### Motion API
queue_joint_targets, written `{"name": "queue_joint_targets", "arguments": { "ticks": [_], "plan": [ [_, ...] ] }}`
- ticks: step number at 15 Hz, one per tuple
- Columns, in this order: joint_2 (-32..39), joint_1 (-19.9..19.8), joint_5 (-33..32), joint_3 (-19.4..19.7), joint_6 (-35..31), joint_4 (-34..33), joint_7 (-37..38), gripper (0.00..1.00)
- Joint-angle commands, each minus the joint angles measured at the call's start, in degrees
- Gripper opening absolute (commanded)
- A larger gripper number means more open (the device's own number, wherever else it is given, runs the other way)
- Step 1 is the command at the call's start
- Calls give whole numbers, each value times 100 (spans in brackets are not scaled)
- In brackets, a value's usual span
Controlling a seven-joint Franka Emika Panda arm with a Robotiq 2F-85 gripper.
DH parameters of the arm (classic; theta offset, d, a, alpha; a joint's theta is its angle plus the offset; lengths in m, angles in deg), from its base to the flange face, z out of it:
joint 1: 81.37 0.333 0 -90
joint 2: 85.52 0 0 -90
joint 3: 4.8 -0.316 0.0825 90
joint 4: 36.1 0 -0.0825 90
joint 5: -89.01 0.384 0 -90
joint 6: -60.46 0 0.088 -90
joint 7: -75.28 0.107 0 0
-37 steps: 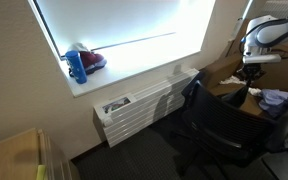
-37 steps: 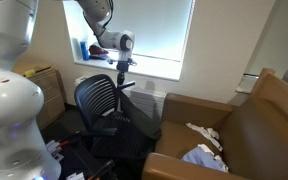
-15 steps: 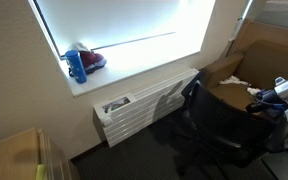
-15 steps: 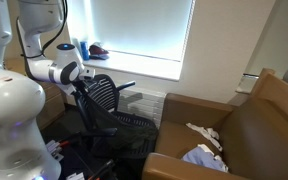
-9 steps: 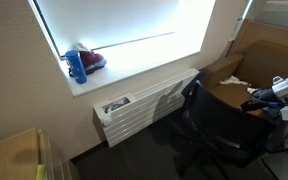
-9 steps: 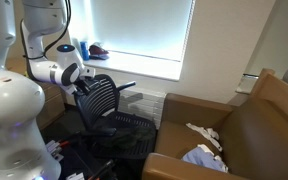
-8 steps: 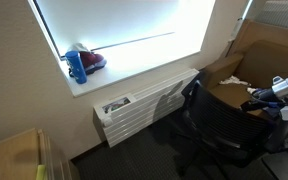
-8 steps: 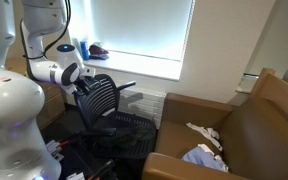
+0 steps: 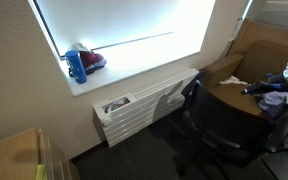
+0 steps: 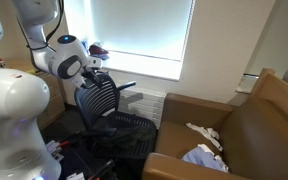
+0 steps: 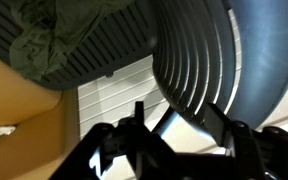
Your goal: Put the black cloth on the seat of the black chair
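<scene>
Office corner under bright window | black cloth crumpled, apparently on seat of black chair | tool apart, empty, beside backrest | retreat straight, avoid snagging backrest.

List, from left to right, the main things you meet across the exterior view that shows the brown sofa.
White rounded robot body → black mesh office chair → brown leather sofa. The cloths lying on the sofa overlap it, so they are left out.
</scene>
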Motion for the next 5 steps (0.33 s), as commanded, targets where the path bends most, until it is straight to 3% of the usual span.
{"name": "queue_joint_targets", "arguments": {
  "ticks": [1, 2, 3, 4, 5],
  "plan": [
    [-735, 368, 1486, 818, 3, 20, -1589, 95],
    [-583, 245, 1981, 708, 4, -6, -1456, 99],
    [-1017, 213, 1719, 878, 1050, -40, -1231, 100],
    [-672, 289, 1621, 795, 304, -45, -1326, 92],
    [-786, 256, 1622, 872, 640, -50, -1295, 98]
  ]
}}
